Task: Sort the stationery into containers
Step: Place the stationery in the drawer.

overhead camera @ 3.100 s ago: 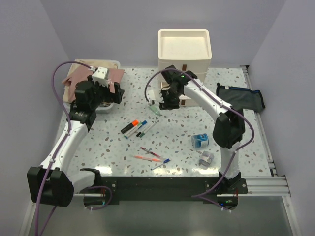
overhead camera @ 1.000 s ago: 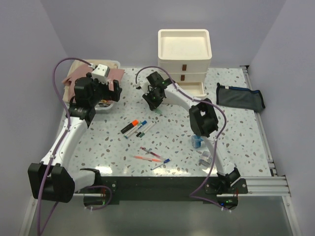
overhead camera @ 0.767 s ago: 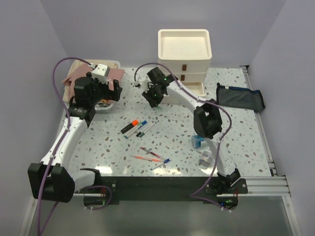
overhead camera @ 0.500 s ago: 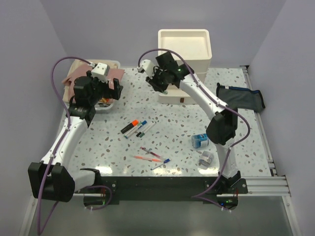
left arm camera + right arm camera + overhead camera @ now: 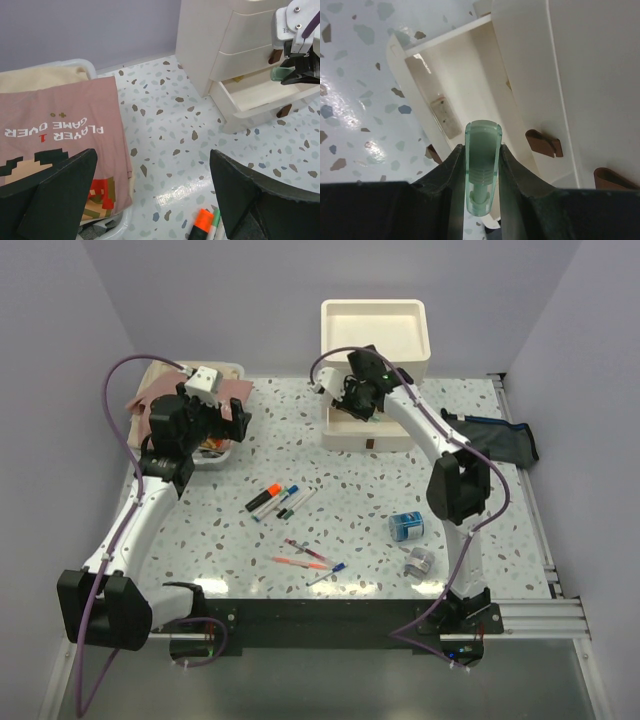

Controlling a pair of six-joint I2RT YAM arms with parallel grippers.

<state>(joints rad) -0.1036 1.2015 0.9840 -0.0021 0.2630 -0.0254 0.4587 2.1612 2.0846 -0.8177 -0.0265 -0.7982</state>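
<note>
My right gripper (image 5: 482, 148) is shut on the pale-green highlighter (image 5: 482, 134), which points down over the open bottom drawer (image 5: 412, 100) of the cream-white drawer unit (image 5: 375, 330). From the left wrist view the highlighter (image 5: 280, 74) hangs just above that drawer (image 5: 260, 95). My left gripper (image 5: 153, 152) is open and holds nothing, above the table near the white basket. Markers (image 5: 265, 498), thin pens (image 5: 305, 552), a blue roll (image 5: 406, 527) and a grey roll (image 5: 418, 560) lie on the table. The navy pouch (image 5: 490, 438) lies at the right.
A white basket (image 5: 222, 368) with folded clothes, a pink printed T-shirt (image 5: 55, 135) on top, stands at the back left under my left arm. The unit's two upper drawers (image 5: 542, 142) are shut. Purple walls close in the back and both sides.
My right arm has lifted the highlighter from the table left of the unit and swung it right, over the open bottom drawer. The left arm has not moved.
</note>
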